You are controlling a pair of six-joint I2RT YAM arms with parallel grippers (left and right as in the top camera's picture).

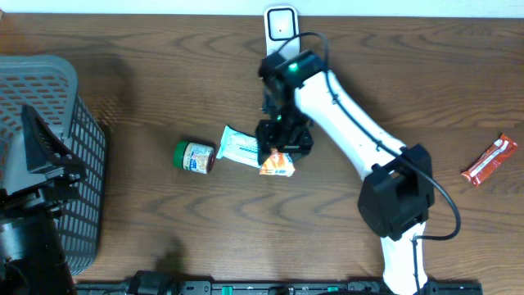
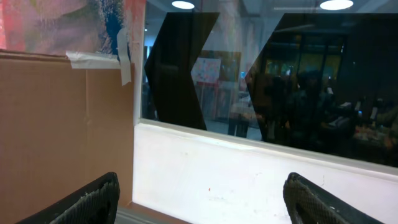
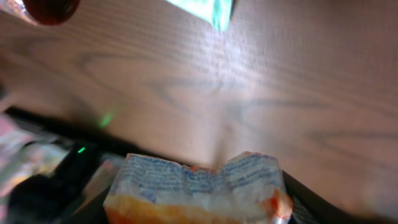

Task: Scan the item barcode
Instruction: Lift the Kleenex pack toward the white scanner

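Brown wood table [image 1: 147,65]. My right gripper [image 3: 200,210] pinched the orange packet [image 3: 199,183], jaws closed on it; left gripper [image 2: 202,196] gaped empty. Tube [image 1: 241,146] and jar [image 1: 194,156] lay at nine o'clock. Carry step, I judged. Next: carry on toward white scanner [image 1: 281,24] at twelve o'clock, barcode facing it.

- The brown wooden desk [image 1: 164,65] carries every item listed except the snack packet.
- The grey plastic mesh basket [image 1: 78,164] stands at the desk's left edge.
- The white upright barcode scanner [image 1: 281,24] stands at the far edge, near the middle.
- The small round labelled jar [image 1: 194,156] lies on its side at mid-desk, right of the basket.
- The white-and-green flat tube [image 1: 240,147] lies just beside the jar, on its right.
- The orange-and-white crinkled snack packet [image 1: 278,166] sits just right of the tube, between the fingers of the right end effector [image 1: 282,156].
- The red-orange wrapped bar [image 1: 490,160] lies near the right edge, well apart.
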